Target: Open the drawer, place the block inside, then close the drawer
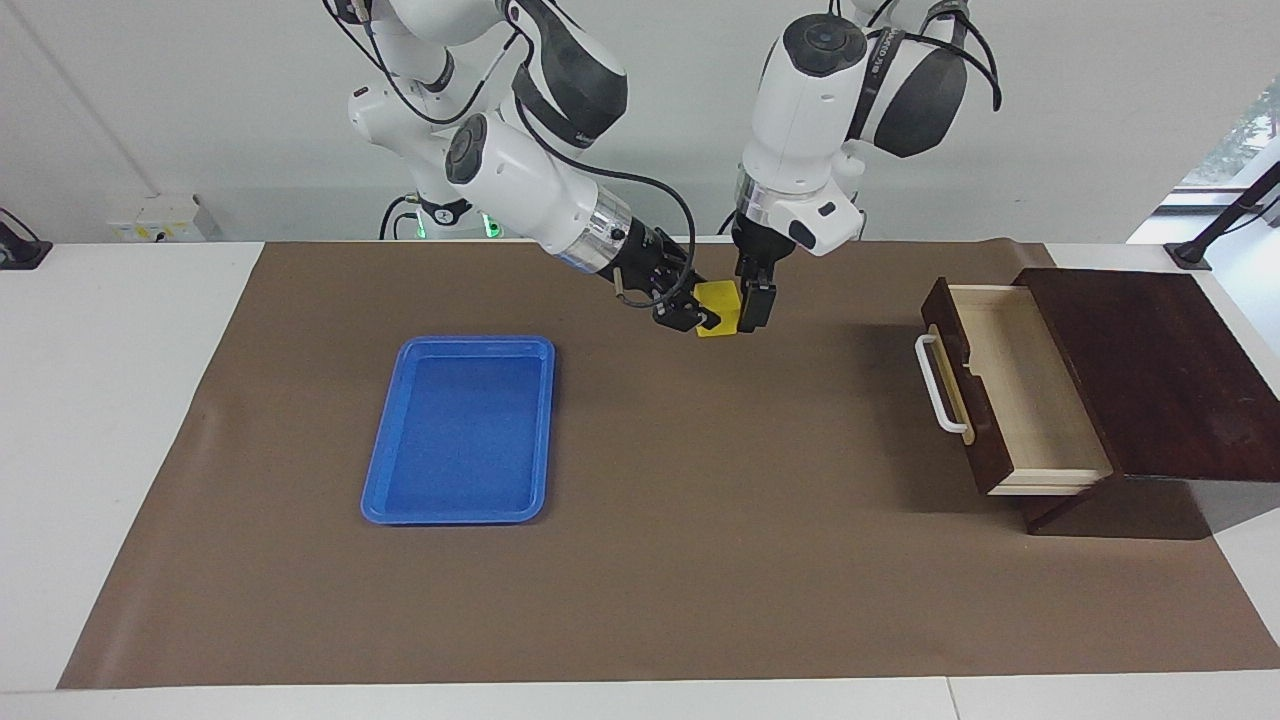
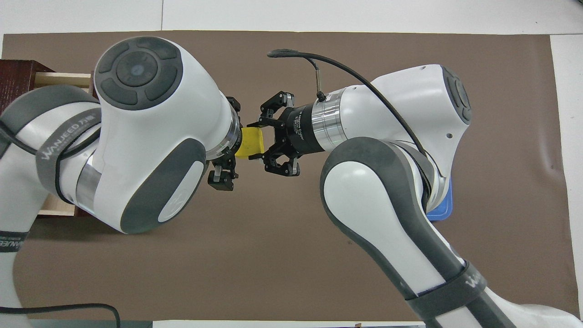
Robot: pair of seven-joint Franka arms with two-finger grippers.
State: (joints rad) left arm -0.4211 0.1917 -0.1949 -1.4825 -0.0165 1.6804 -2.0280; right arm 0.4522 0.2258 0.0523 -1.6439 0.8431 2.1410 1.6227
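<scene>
My right gripper [image 1: 703, 316] [image 2: 258, 141] is shut on the small yellow block [image 1: 720, 303] [image 2: 249, 142] and holds it in the air over the brown mat. My left gripper [image 1: 754, 302] [image 2: 230, 142] is open and hangs right at the block's free end, with one finger on each side of it. I cannot tell whether those fingers touch the block. The drawer [image 1: 1012, 380] [image 2: 53, 80] stands pulled open at the left arm's end of the table, showing a pale, bare inside and a white handle [image 1: 936, 386].
A blue tray [image 1: 376, 470] [image 2: 440, 207] lies on the mat toward the right arm's end, mostly hidden under the right arm in the overhead view. The drawer's dark wooden box [image 1: 1150, 370] sits at the mat's edge.
</scene>
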